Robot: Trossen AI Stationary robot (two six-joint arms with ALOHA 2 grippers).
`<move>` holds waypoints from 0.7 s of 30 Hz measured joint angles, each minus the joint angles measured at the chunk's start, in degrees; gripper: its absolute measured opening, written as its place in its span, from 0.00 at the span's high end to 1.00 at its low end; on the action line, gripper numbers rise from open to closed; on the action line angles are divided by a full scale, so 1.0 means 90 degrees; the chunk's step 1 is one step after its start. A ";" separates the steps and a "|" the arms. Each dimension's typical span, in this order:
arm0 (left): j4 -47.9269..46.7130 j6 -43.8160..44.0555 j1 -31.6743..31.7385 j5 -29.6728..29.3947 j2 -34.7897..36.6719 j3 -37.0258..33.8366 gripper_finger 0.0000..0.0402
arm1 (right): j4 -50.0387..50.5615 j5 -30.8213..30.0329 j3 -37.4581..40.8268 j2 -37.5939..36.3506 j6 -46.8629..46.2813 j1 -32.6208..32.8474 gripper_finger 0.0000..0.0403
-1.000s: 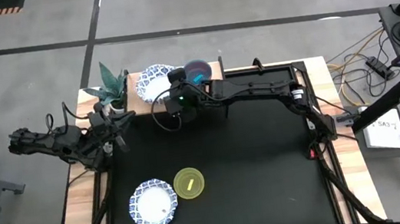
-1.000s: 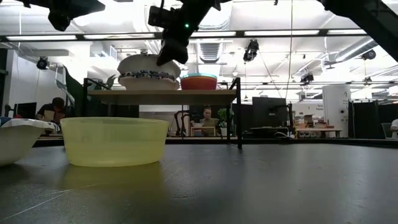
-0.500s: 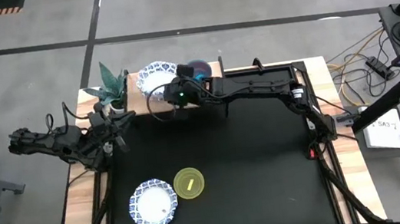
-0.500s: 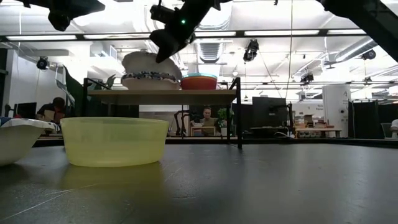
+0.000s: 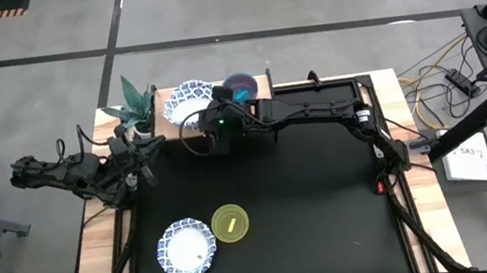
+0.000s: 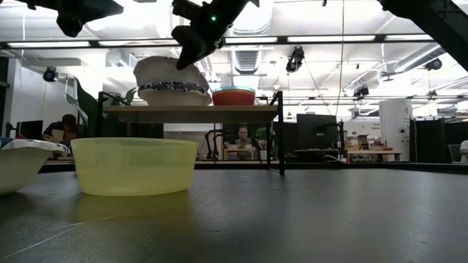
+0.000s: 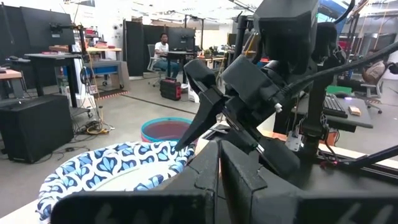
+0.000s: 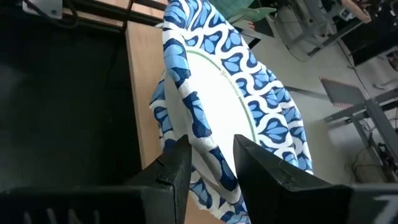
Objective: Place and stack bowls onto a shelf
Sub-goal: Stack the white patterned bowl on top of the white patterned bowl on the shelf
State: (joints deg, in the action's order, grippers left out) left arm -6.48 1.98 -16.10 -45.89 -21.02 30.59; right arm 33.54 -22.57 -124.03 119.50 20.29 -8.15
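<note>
My right gripper (image 5: pixel 210 120) reaches over the light-wood shelf (image 6: pixel 219 113) at the table's far edge and is open around the rim of a white bowl with a blue wavy rim (image 5: pixel 188 100). This bowl sits over another such bowl (image 6: pixel 172 96) on the shelf's left part. A stack of small bowls, purple on top (image 5: pixel 239 86), red and teal from the side (image 6: pixel 234 96), stands to its right. On the mat lie a third patterned bowl (image 5: pixel 186 250) and the yellow-green bowl (image 5: pixel 229 223). My left gripper (image 7: pixel 217 171) waits shut at the table's left edge (image 5: pixel 131 165). My right gripper straddles the patterned bowl's rim (image 8: pixel 208 155) on the bowl's near right side, with one finger (image 8: pixel 176 165) on one side of the wall and one (image 8: pixel 261 163) on the other. The fingers come slanting down from the table's right. The bowl sits tilted on the bowl beneath it.
A potted green plant (image 5: pixel 135 103) stands just left of the shelf. The black mat (image 5: pixel 309 203) covers the table between the shelf and the two bowls near the front. People sit at desks in the room beyond the table (image 6: pixel 241 139).
My right gripper, open around the patterned bowl's rim, has gone first a little toward the far edge and then back toward the near left. The bowl has tipped and then shifted toward the shelf's left end, staying over the bowl beneath it.
</note>
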 joint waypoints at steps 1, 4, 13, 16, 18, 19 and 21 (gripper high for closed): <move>0.0000 0.0000 0.0000 0.0000 0.0000 0.0000 1.00 | -0.0011 0.0000 0.0000 0.0001 0.0022 -0.0015 0.73; 0.0002 0.0000 0.0000 0.0000 0.0000 0.0000 1.00 | -0.0312 0.0050 0.0024 0.0057 0.0039 -0.0087 0.73; 0.0005 0.0002 0.0001 0.0000 -0.0002 0.0000 1.00 | -0.0253 0.0584 0.0042 0.0078 -0.0164 -0.0217 0.72; 0.0005 0.0003 0.0000 0.0000 -0.0002 0.0000 1.00 | -0.0258 0.0617 0.0063 0.0078 -0.0132 -0.0288 0.71; 0.0007 0.0005 0.0001 -0.0001 -0.0002 0.0000 1.00 | -0.0511 0.0426 0.0096 0.0078 -0.0088 -0.0306 0.69; 0.0007 0.0005 0.0000 0.0000 -0.0002 0.0000 1.00 | -0.0613 0.0299 0.0113 0.0078 -0.0050 -0.0310 0.69; 0.0009 0.0007 0.0000 0.0000 -0.0002 0.0000 1.00 | -0.0670 0.0355 0.0125 0.0078 0.0122 -0.0344 0.74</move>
State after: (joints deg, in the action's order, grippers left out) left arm -6.40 2.04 -16.10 -45.89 -21.04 30.59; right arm 27.51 -19.37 -122.90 120.20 21.38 -11.24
